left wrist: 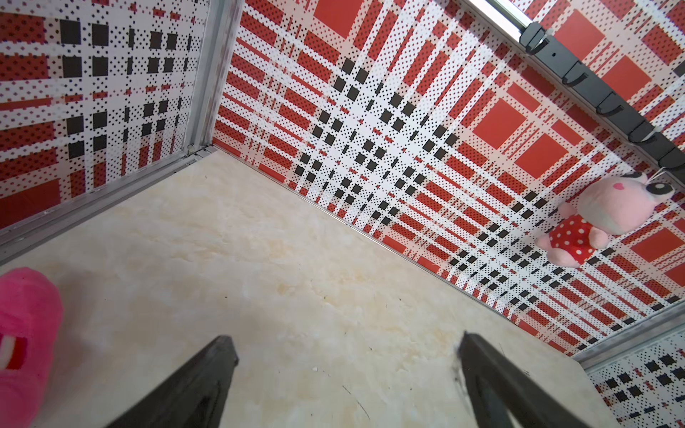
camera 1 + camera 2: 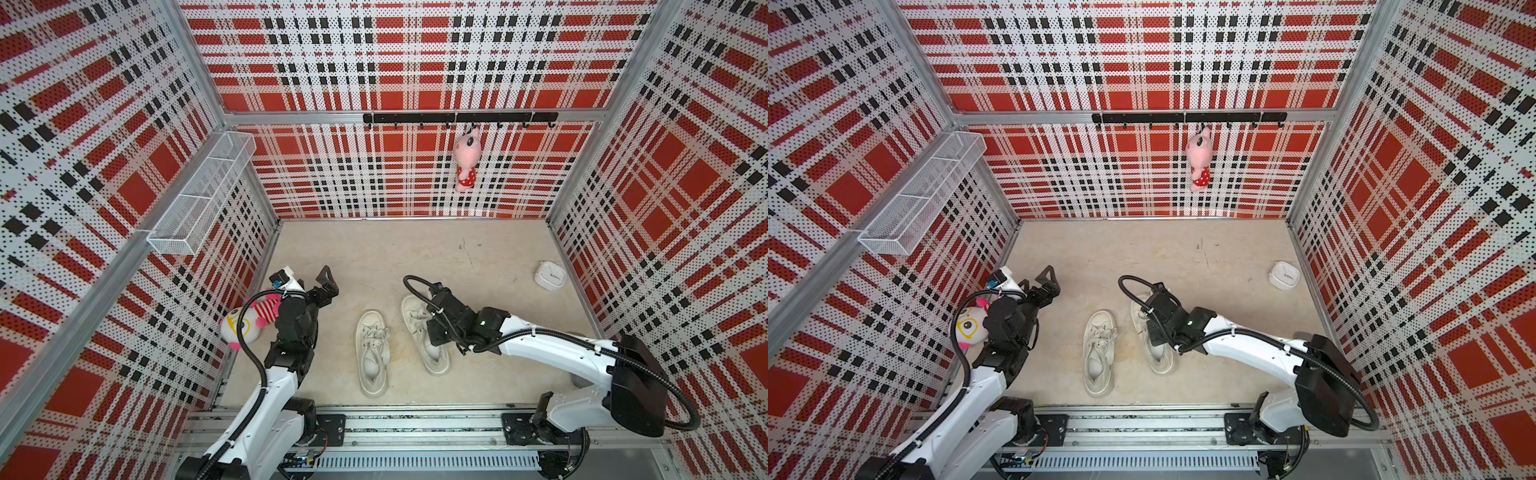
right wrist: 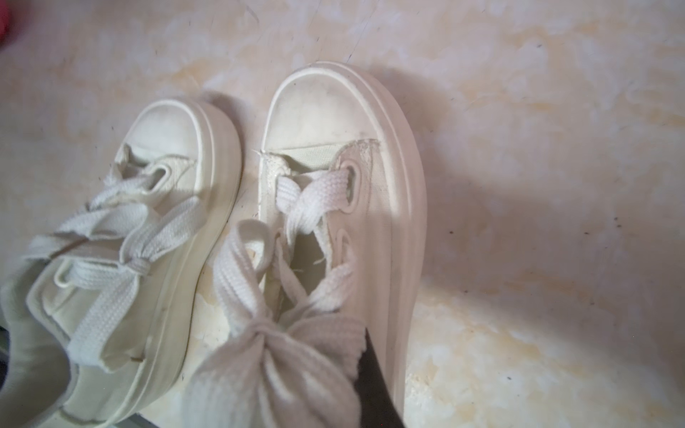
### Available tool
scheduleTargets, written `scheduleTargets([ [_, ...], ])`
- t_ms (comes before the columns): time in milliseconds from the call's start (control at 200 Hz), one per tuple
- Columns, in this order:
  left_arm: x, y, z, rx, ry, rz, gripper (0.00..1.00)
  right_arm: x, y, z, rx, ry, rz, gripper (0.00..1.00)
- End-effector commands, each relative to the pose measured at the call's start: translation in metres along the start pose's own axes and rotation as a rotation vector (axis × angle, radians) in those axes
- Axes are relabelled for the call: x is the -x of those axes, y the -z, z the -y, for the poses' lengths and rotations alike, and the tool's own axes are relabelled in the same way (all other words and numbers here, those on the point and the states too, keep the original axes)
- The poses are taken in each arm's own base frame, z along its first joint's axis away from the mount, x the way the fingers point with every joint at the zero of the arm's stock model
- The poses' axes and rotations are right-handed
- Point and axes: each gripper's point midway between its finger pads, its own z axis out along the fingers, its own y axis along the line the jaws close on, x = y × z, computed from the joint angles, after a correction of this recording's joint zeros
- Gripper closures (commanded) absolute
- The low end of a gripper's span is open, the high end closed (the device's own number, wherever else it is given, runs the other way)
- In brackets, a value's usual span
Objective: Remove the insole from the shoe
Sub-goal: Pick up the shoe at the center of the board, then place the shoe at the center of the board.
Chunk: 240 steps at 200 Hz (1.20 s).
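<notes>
a beige marbled floor (image 2: 395, 249) is enclosed by red, black and white plaid perforated walls (image 2: 415, 62). a cream lace-up platform shoe (image 2: 439, 363) lies just right of its twin shoe (image 2: 371, 353). the right gripper (image 3: 370, 355) is lowered at the shoe's laced opening, jaws closed; what is pinched cannot be told. the pale insole (image 2: 434, 353) lies inside the shoe. the left gripper (image 1: 344, 339) is held wide open and empty, over the floor at the left.
</notes>
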Motion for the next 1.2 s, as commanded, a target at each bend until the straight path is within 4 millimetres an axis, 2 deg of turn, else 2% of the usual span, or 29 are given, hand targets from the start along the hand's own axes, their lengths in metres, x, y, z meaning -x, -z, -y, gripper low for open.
scheduleTargets([
  [0,0.011,0.000,0.020,-0.059,-0.056,0.006,0.02,0.042,0.020,0.003,0.075,-0.054,0.133,1.00],
  [135,0.003,-0.001,0.038,-0.111,-0.108,-0.025,0.02,0.064,0.021,0.023,0.121,-0.116,0.196,1.00],
  [225,-0.004,-0.002,0.050,-0.150,-0.130,-0.049,0.02,0.072,0.015,0.035,0.133,-0.137,0.211,1.00],
  [286,-0.006,-0.003,0.055,-0.164,-0.173,-0.055,0.02,0.074,0.008,0.041,0.135,-0.132,0.203,1.00],
  [301,-0.011,-0.001,0.064,-0.191,-0.180,-0.069,0.02,0.074,0.006,0.043,0.134,-0.128,0.200,1.00],
  [376,-0.018,0.000,0.075,-0.227,-0.204,-0.088,0.02,0.076,-0.006,0.049,0.138,-0.139,0.189,1.00],
  [621,-0.051,0.006,0.106,-0.326,-0.251,-0.176,0.01,0.068,-0.041,0.052,0.141,-0.164,0.138,1.00],
  [717,-0.069,0.010,0.116,-0.356,-0.263,-0.219,0.00,0.057,-0.049,0.055,0.129,-0.170,0.111,0.90],
  [762,-0.076,0.012,0.119,-0.355,-0.261,-0.230,0.00,0.052,-0.051,0.057,0.121,-0.171,0.100,0.82],
  [862,-0.085,0.020,0.127,-0.362,-0.238,-0.233,0.00,0.044,-0.047,0.064,0.090,-0.164,0.087,0.68],
  [937,-0.085,0.025,0.131,-0.362,-0.222,-0.219,0.00,0.042,-0.038,0.068,0.072,-0.154,0.088,0.57],
  [1097,-0.087,0.031,0.137,-0.396,-0.192,-0.232,0.00,0.043,-0.002,0.073,0.047,-0.124,0.106,0.40],
  [1198,-0.097,0.035,0.142,-0.419,-0.157,-0.271,0.01,0.052,0.026,0.069,0.072,-0.116,0.136,0.36],
])
